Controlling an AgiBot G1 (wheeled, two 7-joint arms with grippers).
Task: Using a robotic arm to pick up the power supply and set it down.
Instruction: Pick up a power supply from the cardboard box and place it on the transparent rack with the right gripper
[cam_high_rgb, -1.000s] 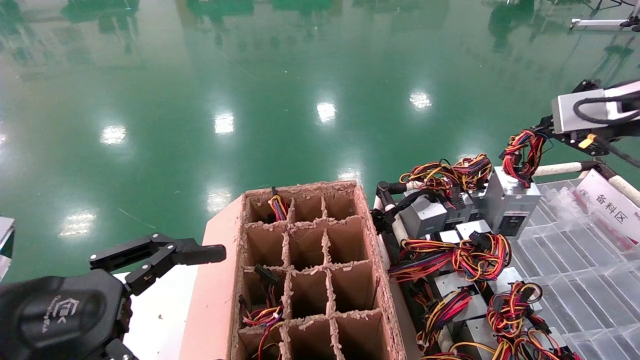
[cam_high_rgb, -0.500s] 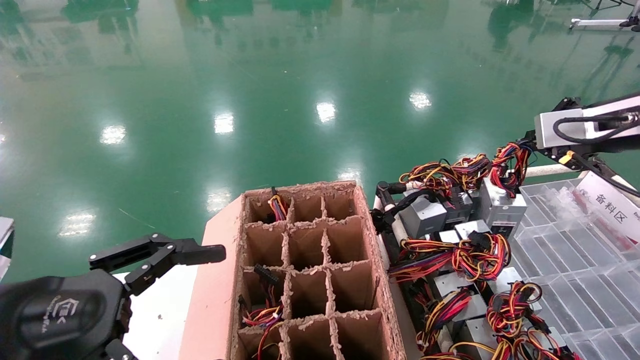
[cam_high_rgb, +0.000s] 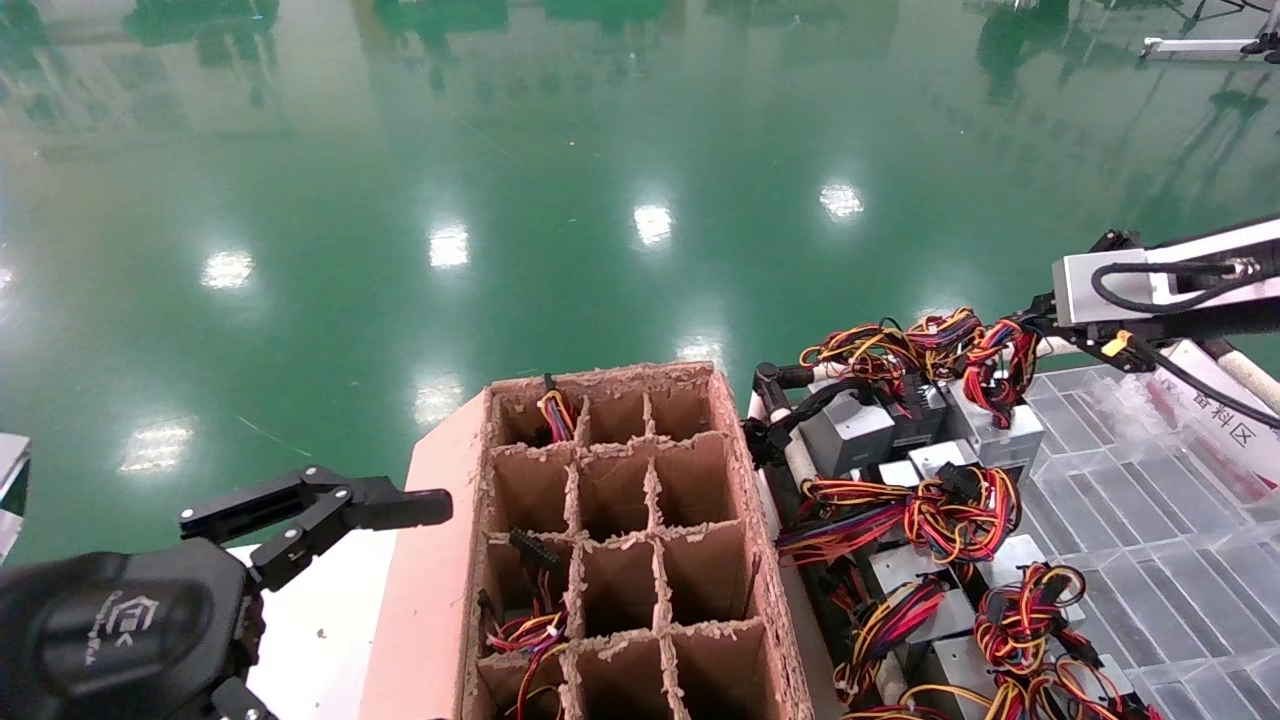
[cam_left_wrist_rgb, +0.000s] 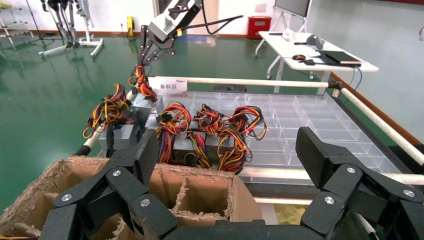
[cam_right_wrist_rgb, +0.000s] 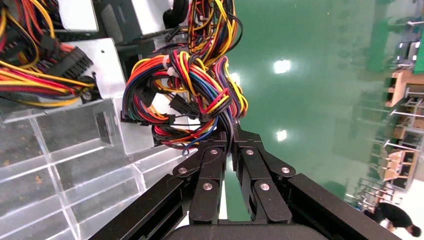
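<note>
Our left gripper (cam_left_wrist_rgb: 227, 165) hangs by the cardboard divider box (cam_high_rgb: 620, 540) w/ fingers (cam_left_wrist_rgb: 327, 160) spread wide, holding nothing. Right gripper (cam_right_wrist_rgb: 231, 142) is clenched on the wire bundle (cam_right_wrist_rgb: 192, 95) of the power supply (cam_high_rgb: 995, 425), at the far end of the clear tray (cam_high_rgb: 1150, 520). Glossy green floor (cam_high_rgb: 500, 180) beyond.

sign (cam_high_rgb: 1225, 420): white card, black characters, partly hidden, "料区" legible | left tool (cam_high_rgb: 110, 625): white hexagon logo

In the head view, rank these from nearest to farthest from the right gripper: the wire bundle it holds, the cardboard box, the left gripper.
1. Wire bundle: pinched in the right gripper, far right.
2. Cardboard box: middle, nearer the robot.
3. Left gripper: beyond the box's left wall.
</note>
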